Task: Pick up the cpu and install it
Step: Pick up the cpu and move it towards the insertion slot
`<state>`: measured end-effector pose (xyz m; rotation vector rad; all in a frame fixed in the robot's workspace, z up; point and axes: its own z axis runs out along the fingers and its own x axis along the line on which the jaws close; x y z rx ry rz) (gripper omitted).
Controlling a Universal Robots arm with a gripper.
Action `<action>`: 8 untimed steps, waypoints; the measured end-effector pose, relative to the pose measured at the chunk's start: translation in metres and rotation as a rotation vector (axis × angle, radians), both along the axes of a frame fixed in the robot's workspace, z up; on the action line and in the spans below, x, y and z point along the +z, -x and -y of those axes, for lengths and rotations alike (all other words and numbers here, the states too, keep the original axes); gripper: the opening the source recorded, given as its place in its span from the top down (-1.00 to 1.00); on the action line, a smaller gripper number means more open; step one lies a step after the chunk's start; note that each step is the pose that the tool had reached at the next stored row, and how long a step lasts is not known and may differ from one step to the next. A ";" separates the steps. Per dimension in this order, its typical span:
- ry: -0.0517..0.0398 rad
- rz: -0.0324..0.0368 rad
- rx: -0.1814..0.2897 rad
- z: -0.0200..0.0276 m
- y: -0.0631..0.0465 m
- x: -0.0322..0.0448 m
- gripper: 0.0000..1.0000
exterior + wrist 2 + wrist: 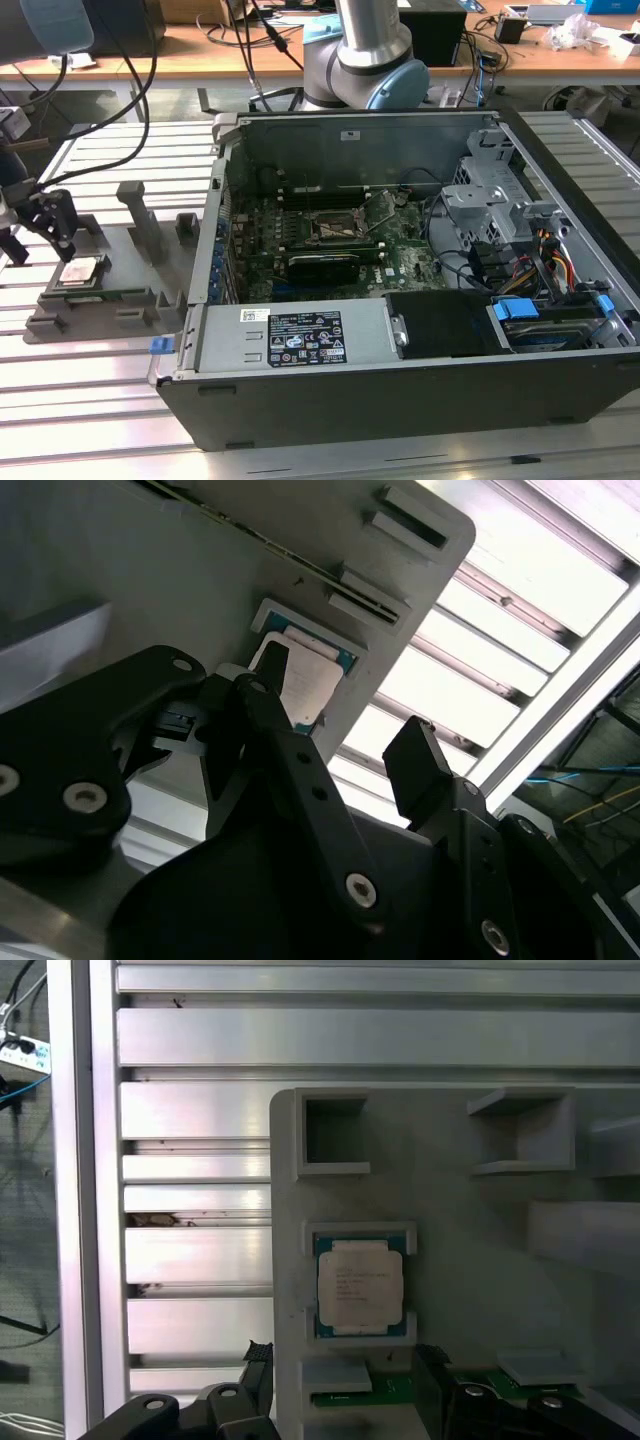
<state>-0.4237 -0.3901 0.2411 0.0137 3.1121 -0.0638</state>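
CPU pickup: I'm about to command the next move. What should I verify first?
1. cpu seated flat in the grey holder recess: ok.
2. Gripper open, holding nothing: ok.
3. Fingers closed around the cpu: not ok; they are clear of it.
4. Computer case open, motherboard socket exposed: ok.
5. Socket empty and its frame lifted: cannot tell.
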 end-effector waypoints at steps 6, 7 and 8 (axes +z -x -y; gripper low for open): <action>0.0000 0.0000 0.000 0.0000 0.000 -0.0053 -0.33; 0.0000 0.0000 0.000 0.0000 0.000 -0.0060 -0.33; 0.0000 0.0001 0.000 0.0000 0.000 -0.0067 -0.33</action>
